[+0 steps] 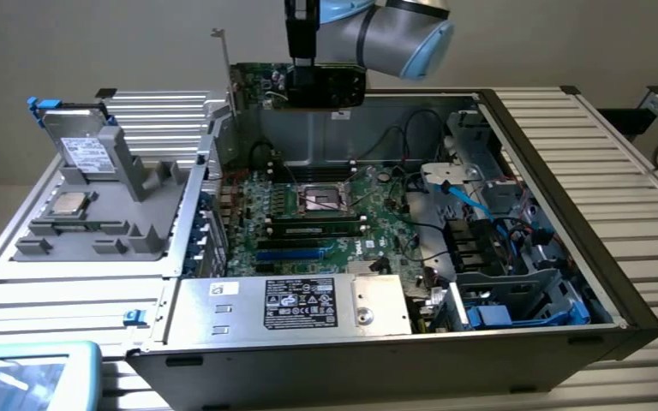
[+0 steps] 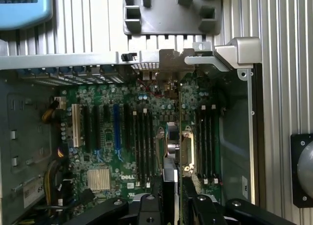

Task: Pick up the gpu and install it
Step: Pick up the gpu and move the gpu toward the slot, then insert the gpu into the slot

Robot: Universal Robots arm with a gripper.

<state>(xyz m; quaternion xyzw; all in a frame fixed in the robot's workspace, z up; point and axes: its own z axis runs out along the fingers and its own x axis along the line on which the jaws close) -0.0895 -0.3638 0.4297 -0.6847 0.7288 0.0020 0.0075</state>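
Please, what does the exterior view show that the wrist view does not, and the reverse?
The exterior view adds the arm's grey elbow, the CPU chip on the grey holder and the blue cables. The wrist view adds the white slot on the motherboard. Shared: the motherboard, the grey holder, and the gripper shut on the gpu.

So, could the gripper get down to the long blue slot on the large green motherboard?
Probably yes: the case lies open, nothing covers the slot, and the gripper, shut on the green gpu card, hangs above the motherboard.
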